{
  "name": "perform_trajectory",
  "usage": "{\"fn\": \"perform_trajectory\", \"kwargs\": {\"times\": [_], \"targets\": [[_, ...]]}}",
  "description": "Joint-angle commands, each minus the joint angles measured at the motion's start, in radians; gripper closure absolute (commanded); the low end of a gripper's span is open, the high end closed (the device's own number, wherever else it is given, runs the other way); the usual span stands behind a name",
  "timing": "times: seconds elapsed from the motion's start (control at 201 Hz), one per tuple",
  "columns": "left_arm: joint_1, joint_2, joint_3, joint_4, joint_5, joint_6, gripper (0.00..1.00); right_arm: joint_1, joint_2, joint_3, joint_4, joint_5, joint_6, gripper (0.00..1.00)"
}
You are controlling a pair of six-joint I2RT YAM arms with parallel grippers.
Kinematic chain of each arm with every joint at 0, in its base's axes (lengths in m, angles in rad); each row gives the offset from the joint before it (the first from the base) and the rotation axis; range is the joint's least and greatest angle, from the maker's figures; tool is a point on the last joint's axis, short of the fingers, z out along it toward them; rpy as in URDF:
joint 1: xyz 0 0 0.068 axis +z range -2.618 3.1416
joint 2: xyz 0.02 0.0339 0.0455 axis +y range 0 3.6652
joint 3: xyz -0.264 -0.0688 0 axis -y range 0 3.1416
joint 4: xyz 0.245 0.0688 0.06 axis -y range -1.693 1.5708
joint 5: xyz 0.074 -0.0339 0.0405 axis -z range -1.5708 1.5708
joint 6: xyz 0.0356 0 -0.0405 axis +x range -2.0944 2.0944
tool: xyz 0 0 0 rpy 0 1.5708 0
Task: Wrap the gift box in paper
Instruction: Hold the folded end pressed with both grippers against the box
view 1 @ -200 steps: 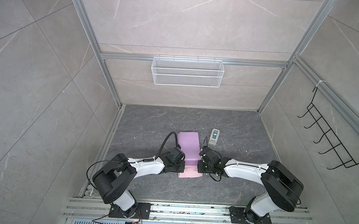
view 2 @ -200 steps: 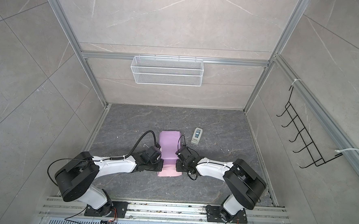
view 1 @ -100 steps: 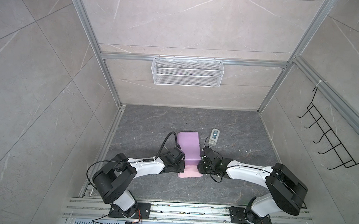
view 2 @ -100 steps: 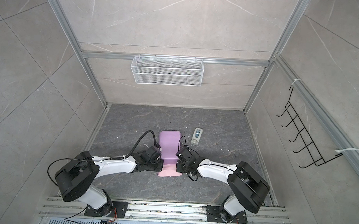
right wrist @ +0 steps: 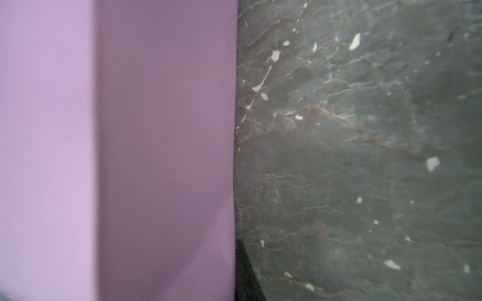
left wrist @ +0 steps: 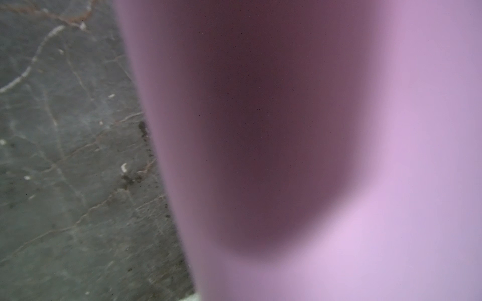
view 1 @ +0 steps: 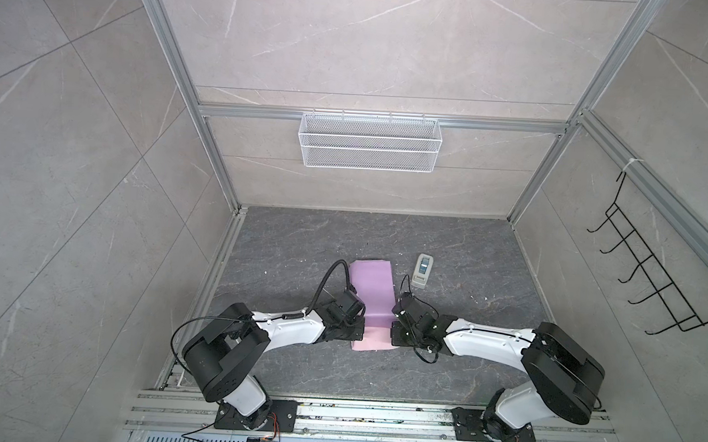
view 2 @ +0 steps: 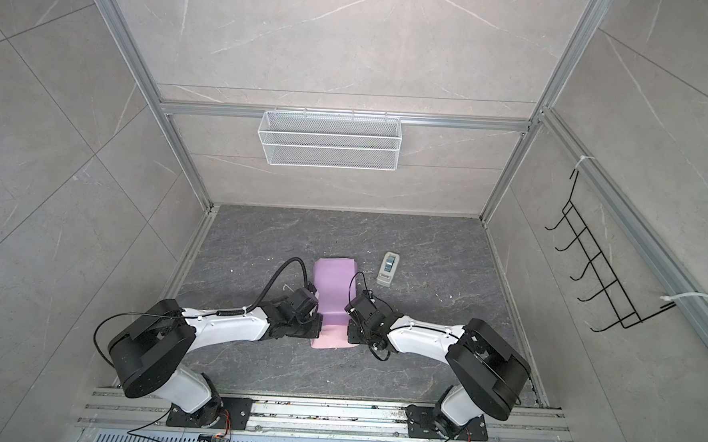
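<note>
- Closest in, at 6 o'clock, the paper [view 1: 371,289] ends in a pale pink flap lying flat on the floor [view 1: 301,248]
- The left gripper [view 1: 358,333] sits low against the paper's 9 o'clock edge and the right gripper [view 1: 394,336] against its 3 o'clock edge, facing each other across this near end in both top views
- The wrists hide the jaws; both grippers are clenched, but whether either pinches a fold of paper I cannot tell
- The left wrist view is filled with blurred lilac paper [left wrist: 404,156] right at the lens, and the right wrist view shows a lilac side face [right wrist: 161,156] dropping straight to the floor
- Beyond the grippers the lilac face rises into a long hump; no olive shows anywhere, so the gift box is hidden, and I judge it to lie under that hump
- The hump's long axis runs from 6 to 12 o'clock, so the sheet lies at 3 o'clock from the left gripper and at 9 o'clock from the right; neither arm is nearer
- Any side fold would likely press inward across the short axis, both arms together
- Farthest, a small grey-white device [view 1: 422,271] lies at the paper's 1 o'clock, apart from it, on the right arm's side
</note>
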Motion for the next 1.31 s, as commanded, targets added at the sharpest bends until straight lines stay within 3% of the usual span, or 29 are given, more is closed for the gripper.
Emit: {"fn": "perform_trajectory", "kwargs": {"times": [0.0, 0.075, 0.284, 0.423, 0.956, 1.205, 1.31], "targets": [[0.000, 0.021, 0.009, -0.039, -0.018, -0.015, 1.00, 0.005, 0.021, 0.010, -0.032, 0.033, 0.005, 0.93], [-0.001, 0.022, 0.009, -0.039, -0.017, -0.015, 1.00, 0.005, 0.015, 0.018, -0.045, 0.035, 0.002, 0.91], [0.000, 0.021, 0.009, -0.038, -0.017, -0.015, 1.00, 0.021, -0.032, -0.007, -0.070, 0.029, 0.024, 0.68], [-0.001, 0.022, 0.011, -0.041, -0.018, -0.013, 1.00, 0.040, -0.056, -0.027, -0.083, 0.035, 0.047, 0.65], [-0.001, 0.024, 0.015, -0.048, -0.021, -0.010, 1.00, 0.056, -0.036, -0.012, -0.092, 0.061, 0.051, 0.96], [-0.002, 0.012, 0.011, -0.053, -0.024, -0.016, 1.00, 0.056, -0.033, -0.011, -0.095, 0.069, 0.052, 0.99], [-0.005, -0.008, 0.000, -0.057, -0.029, -0.028, 0.88, 0.055, -0.032, -0.012, -0.095, 0.067, 0.052, 0.99]]}}
